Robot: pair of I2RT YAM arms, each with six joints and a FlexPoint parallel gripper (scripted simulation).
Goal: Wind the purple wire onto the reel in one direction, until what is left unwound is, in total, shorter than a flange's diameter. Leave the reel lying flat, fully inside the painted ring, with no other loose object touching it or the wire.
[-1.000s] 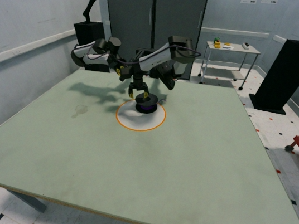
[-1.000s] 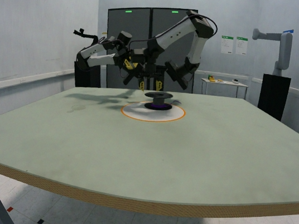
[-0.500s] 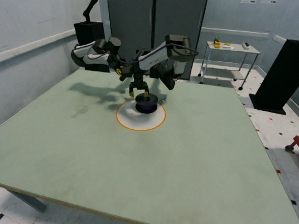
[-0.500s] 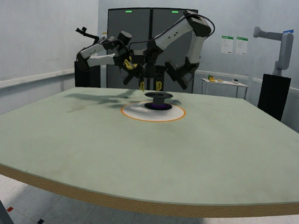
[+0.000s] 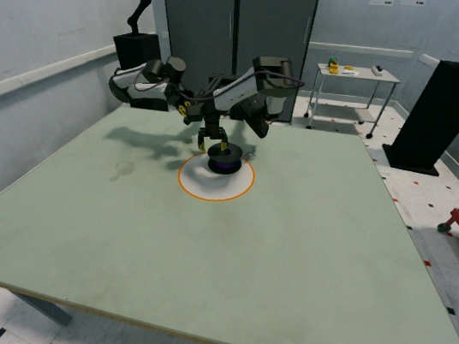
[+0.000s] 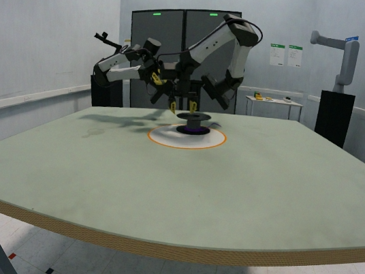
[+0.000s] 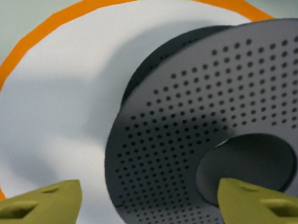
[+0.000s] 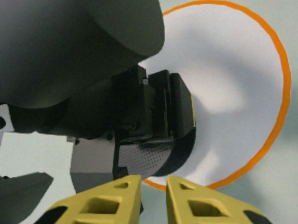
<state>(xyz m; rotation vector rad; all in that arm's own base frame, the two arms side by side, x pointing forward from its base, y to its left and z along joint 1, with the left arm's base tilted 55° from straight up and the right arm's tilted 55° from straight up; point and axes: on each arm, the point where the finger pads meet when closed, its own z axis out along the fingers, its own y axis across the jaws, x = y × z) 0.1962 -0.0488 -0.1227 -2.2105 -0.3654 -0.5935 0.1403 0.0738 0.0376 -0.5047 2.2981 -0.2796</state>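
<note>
- Winding the purple wire (image 5: 226, 165) (image 6: 187, 129) onto the black spool-shaped reel with perforated round flanges (image 5: 233, 153) (image 6: 201, 117) (image 7: 165, 140) (image 8: 147, 157) looks partly done; purple shows around the hub, while a thin tail trails off beside it toward the table's far edge.
- The step in hand seems to be placing the grippers for another turn or for catching that tail; which of the two, I cannot tell.
- Next calls for guiding the tail in the same winding direction, keeping the two crowded arms from knocking each other or the reel.
- The left gripper (image 5: 212, 145) (image 6: 183, 108) (image 7: 149, 187) (image 8: 156, 122) has its yellow-tipped fingers spread with nothing between them, just above the upper flange, one fingertip over the flange and the other off its side.
- The right gripper (image 5: 184, 108) (image 6: 156, 78) (image 8: 153, 184) has its fingers almost pressed together, pinching nothing, raised beside the left one.
- The reel lies flat toward the table's far edge, by the far part of the orange painted ring (image 5: 217, 200) (image 6: 187, 148) (image 7: 50, 25) (image 8: 286, 85); whether it is fully inside, I cannot tell.
</note>
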